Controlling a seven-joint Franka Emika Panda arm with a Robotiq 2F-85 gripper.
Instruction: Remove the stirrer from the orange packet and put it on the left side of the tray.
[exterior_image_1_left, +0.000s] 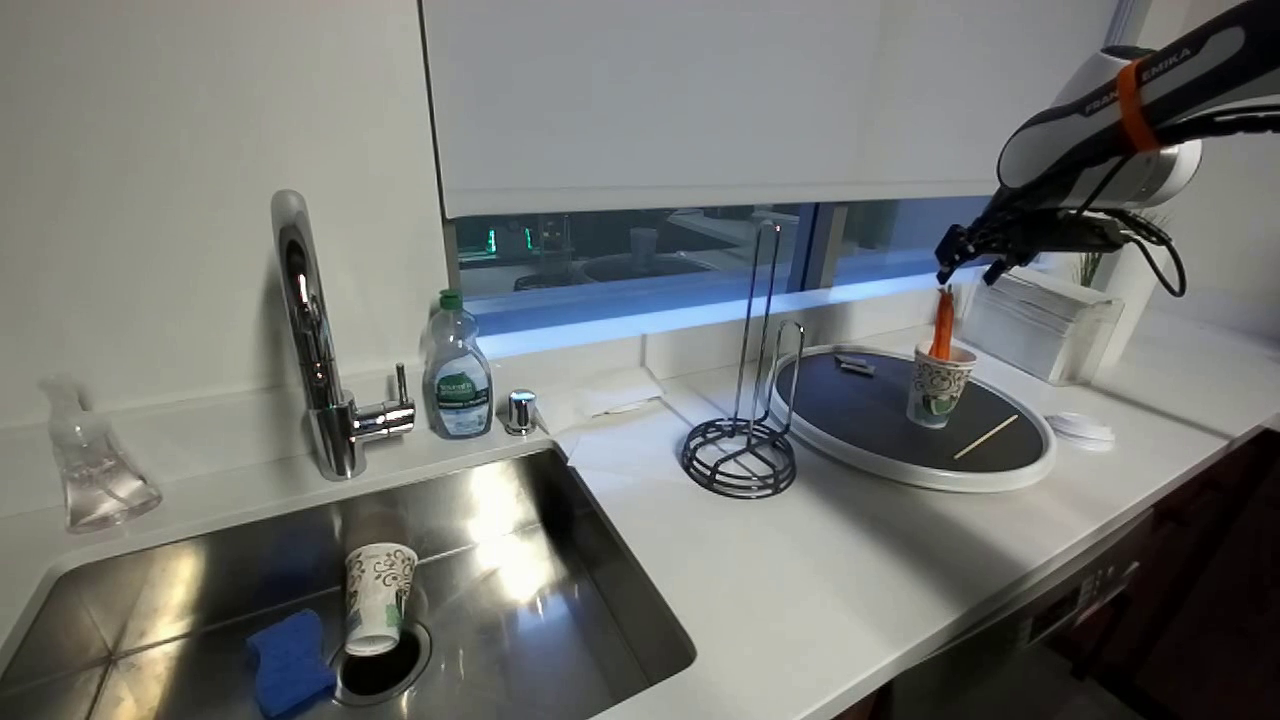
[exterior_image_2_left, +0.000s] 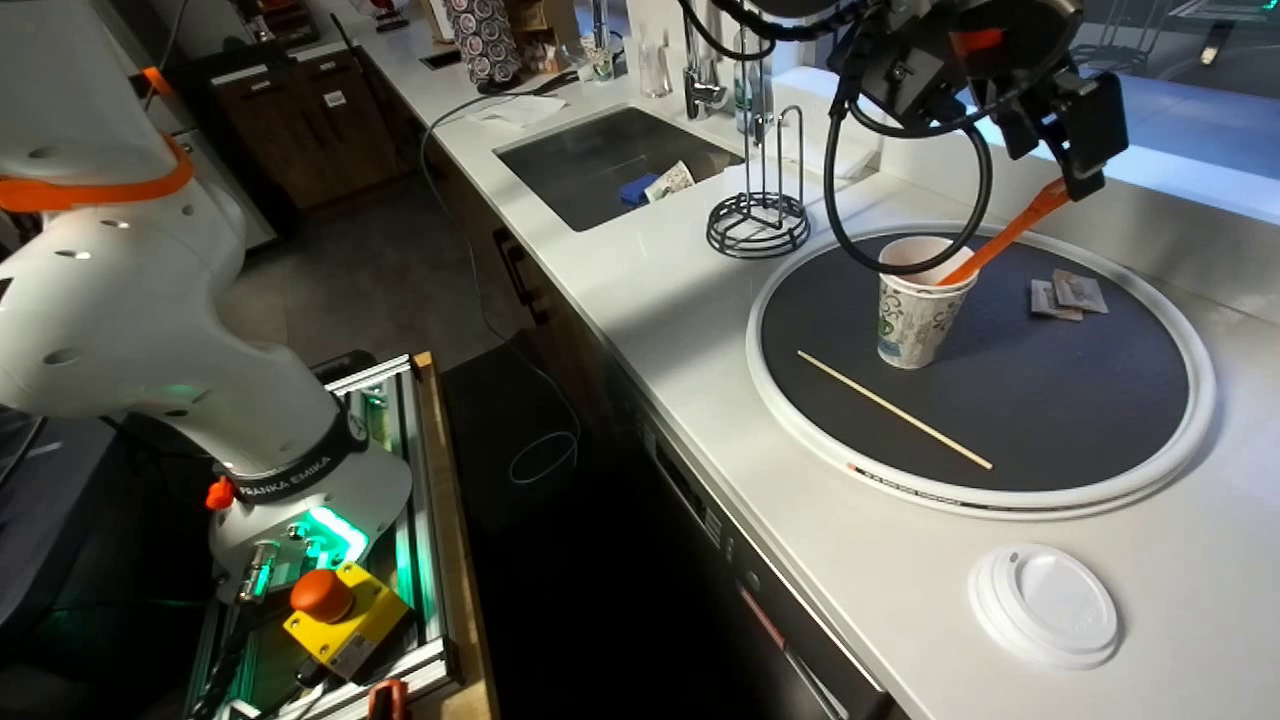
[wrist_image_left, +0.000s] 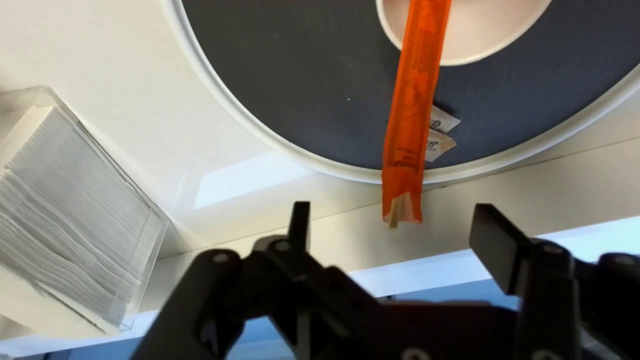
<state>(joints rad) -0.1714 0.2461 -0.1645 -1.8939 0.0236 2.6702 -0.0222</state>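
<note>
Jaws apart, the end effector (wrist_image_left: 393, 222) should pinch the stirrer (wrist_image_left: 395, 215) tip alone, then draw along the slant of the orange packet (wrist_image_left: 412, 110), which leans from a paper cup (exterior_image_2_left: 912, 328) on the tray (exterior_image_2_left: 1199, 390). That cup may tip; sachets (exterior_image_2_left: 1081, 291) and a bare wooden stick (exterior_image_2_left: 894, 409) lie nearby.

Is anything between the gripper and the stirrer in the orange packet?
Nothing visible: in the wrist view, the stirrer pokes its bare tip toward the open gripper; further along, the packet covers it.
</note>
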